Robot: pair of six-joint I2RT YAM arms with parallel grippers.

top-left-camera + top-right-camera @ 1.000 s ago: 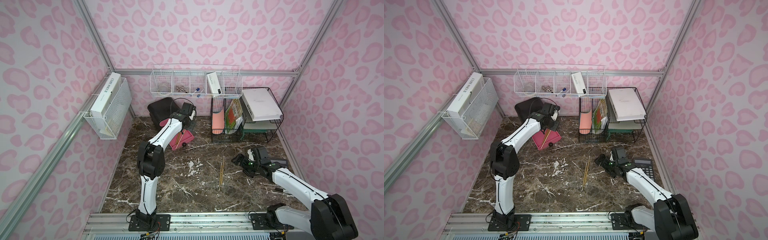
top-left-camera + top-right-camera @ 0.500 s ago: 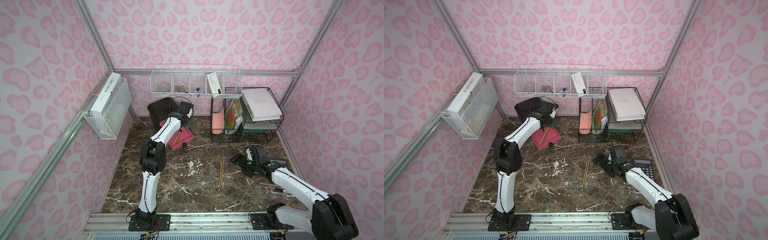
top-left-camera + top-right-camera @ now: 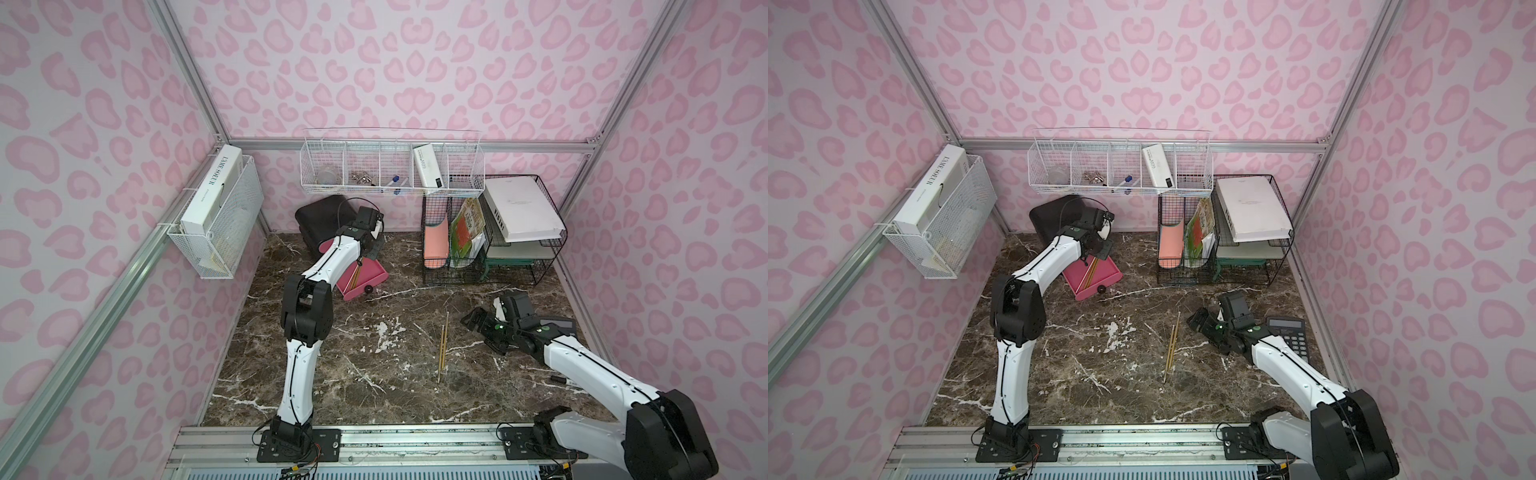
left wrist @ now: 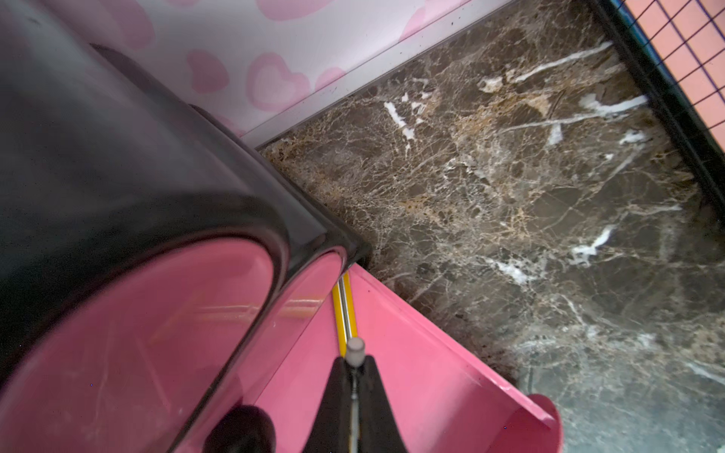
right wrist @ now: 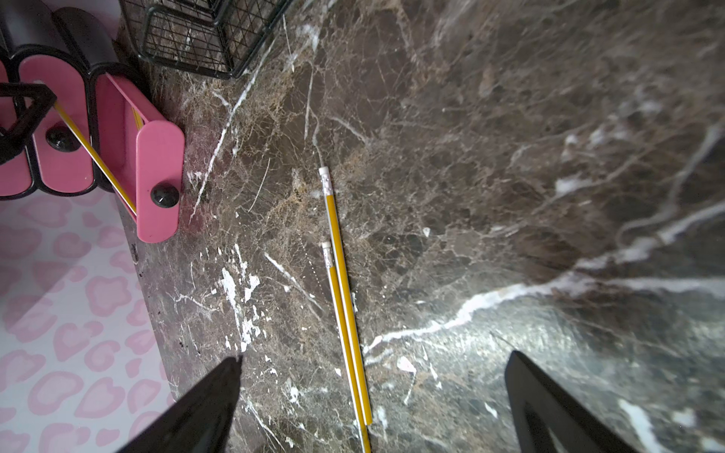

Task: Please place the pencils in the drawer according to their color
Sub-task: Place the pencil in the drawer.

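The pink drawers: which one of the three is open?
The bottom drawer, pulled out with a yellow pencil slanting into it; the middle drawer and top drawer sit shut in the black cabinet.

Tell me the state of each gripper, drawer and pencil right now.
left gripper: shut on held pencil, above the bottom drawer.
right gripper: open, empty, near the table pencils.
held pencil: yellow, gripped at its eraser end.
bottom drawer: pulled out, yellow pencils inside.
upper drawers: shut.
table pencils: two yellow, lying side by side, untouched.

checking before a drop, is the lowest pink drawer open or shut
Open: the drawer juts out of the cabinet, its inside showing.
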